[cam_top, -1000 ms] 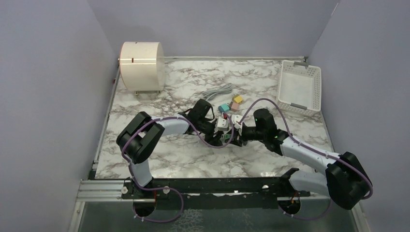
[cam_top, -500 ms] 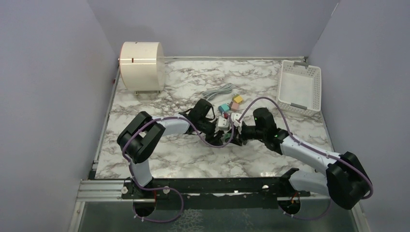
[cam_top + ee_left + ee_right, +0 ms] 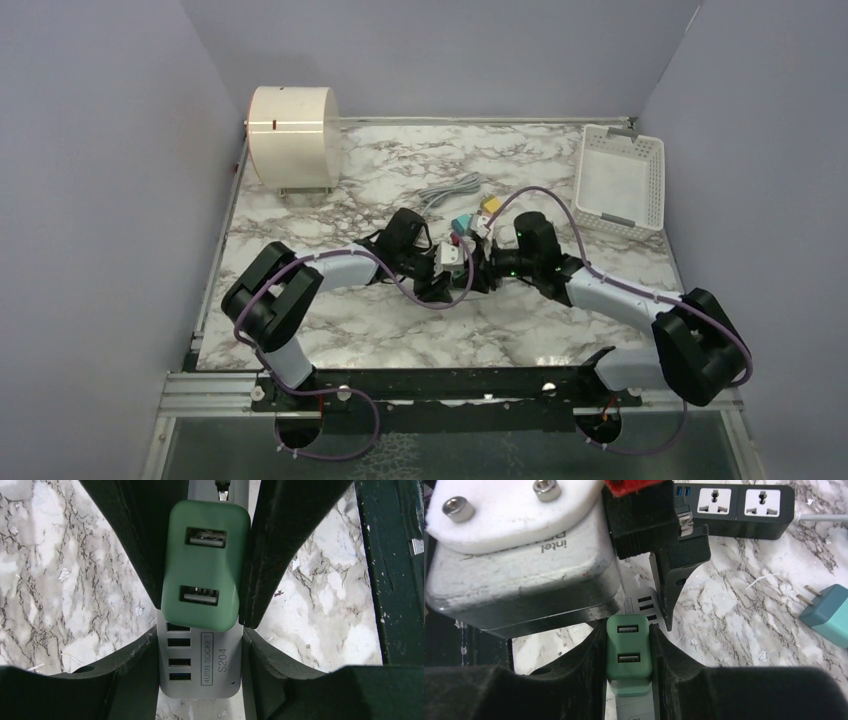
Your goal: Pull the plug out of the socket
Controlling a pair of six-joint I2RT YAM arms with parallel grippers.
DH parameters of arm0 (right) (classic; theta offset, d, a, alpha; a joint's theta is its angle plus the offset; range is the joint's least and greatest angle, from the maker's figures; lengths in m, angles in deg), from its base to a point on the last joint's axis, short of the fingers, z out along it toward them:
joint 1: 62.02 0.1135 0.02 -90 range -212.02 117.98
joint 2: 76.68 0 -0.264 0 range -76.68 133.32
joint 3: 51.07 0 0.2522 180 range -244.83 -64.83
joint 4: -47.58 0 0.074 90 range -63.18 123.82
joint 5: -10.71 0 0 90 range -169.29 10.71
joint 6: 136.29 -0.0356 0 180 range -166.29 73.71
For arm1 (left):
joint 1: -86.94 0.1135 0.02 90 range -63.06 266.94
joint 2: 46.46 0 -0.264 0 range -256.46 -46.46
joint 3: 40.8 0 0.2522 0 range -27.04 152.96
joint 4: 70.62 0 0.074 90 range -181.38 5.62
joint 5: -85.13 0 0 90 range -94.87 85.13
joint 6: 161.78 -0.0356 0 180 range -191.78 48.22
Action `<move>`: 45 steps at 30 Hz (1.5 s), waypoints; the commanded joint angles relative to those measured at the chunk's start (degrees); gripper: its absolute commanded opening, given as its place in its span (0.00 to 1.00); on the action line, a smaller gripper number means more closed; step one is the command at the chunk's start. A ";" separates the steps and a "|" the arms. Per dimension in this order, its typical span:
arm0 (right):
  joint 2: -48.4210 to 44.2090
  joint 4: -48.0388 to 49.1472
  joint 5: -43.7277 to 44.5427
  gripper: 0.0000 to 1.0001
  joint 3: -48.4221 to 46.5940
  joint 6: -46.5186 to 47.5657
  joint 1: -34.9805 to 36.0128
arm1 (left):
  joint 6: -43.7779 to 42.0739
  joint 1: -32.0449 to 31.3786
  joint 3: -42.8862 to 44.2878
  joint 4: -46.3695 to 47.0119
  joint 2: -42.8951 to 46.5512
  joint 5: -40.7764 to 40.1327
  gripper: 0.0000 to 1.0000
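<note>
Though small from above, shifted since 1 s ago: puts both wrists further left & right one slightly farther back over the bench [image 3: 400,330], w/ right elbow drawn in & left elbow out more. Moved as one bundle, so reads as repositioning or a tug dragging all along, not a clean split. Grips green plug [image 3: 205,565] by its sides w/ right hand [image 3: 628,652], clenched tight. Pins grey socket strip [image 3: 230,680] btw fingers of left hand [image 3: 200,645], also clenched. Shows plug lying over upper end of strip, a bit skewed, w/ USB slots of strip peeking out below. Can't confirm prongs out vs still seated – hidden under plug body. Prob. not done yet; needs hands pulled apart w/ strip held firm
</note>
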 commanded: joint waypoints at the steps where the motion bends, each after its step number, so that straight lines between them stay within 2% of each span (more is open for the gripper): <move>1: -5.19 14.84 -6.76 0.01 -1.57 -2.24 1.34 | 0.05 0.15 1.05 0.21 -0.35 -7.15 0.00; 5: -10.52 16.59 -5.53 0.01 2.96 4.60 1.42 | -0.65 0.15 2.40 -2.12 -2.06 -4.84 0.00; 9: -12.59 16.42 -8.12 0.01 5.62 11.08 1.42 | -1.81 0.15 4.04 -5.58 -4.03 -1.55 0.00; 18: -10.26 16.26 -6.03 0.01 5.79 10.92 1.40 | -1.78 0.15 4.08 -5.32 -3.25 -3.78 0.00; 24: -7.94 16.95 2.64 0.01 5.29 7.11 1.34 | 0.22 0.22 3.11 -2.47 -2.17 -9.58 0.00; 29: -6.35 20.85 12.69 0.01 5.86 1.07 0.31 | 4.11 -0.01 -0.69 4.29 1.21 -15.44 0.00; 37: -1.92 20.44 17.28 0.01 3.12 -6.99 -3.97 | 8.30 -0.11 -5.59 12.39 4.89 -22.26 0.00; 41: 3.71 14.43 18.54 0.01 -3.87 -13.36 -7.51 | 8.13 -0.55 -7.11 13.56 6.36 -21.52 0.00; 45: 8.44 14.17 17.83 0.01 -9.40 -17.86 -9.18 | 8.52 -1.20 -5.61 10.28 5.23 -19.93 0.00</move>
